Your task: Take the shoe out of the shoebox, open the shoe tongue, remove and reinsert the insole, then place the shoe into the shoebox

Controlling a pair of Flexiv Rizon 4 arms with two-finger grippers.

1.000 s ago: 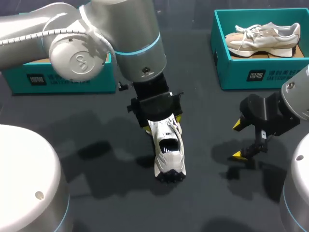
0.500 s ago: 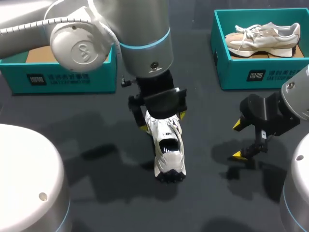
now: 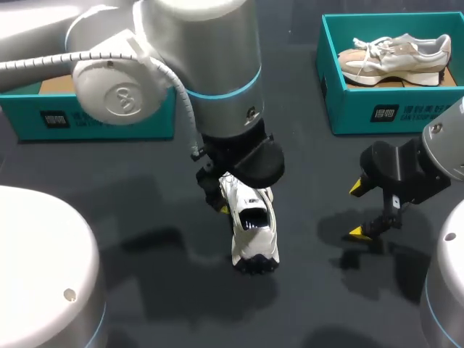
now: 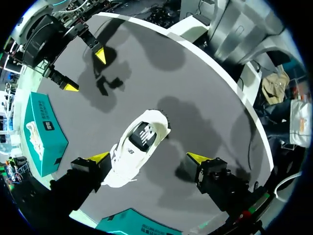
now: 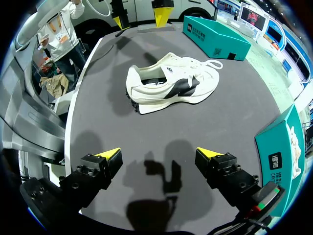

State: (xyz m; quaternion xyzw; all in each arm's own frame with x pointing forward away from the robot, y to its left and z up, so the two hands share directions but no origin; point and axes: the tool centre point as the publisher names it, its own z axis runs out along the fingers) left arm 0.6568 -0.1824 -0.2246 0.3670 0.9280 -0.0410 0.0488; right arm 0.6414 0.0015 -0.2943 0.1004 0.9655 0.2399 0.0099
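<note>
A white sneaker (image 3: 254,228) stands upright on the dark table, its opening facing up; it also shows in the left wrist view (image 4: 139,142) and the right wrist view (image 5: 171,83). My left gripper (image 4: 149,157) hangs open well above the sneaker's laced front, fingers astride it without touching. The left arm's wrist (image 3: 243,156) hides most of that gripper from the head camera. My right gripper (image 3: 360,210) stands open and empty to the sneaker's right, well apart from it, and appears again in its own wrist view (image 5: 159,154).
A teal shoebox (image 3: 341,109) at the back right holds a beige sneaker (image 3: 395,58). A second teal shoebox (image 3: 94,116) sits at the back left, partly behind my left arm. Bare table lies between the white sneaker and my right gripper.
My left arm has risen and swung over the sneaker, and its fingers have spread wider. The sneaker and my right arm have stayed put.
</note>
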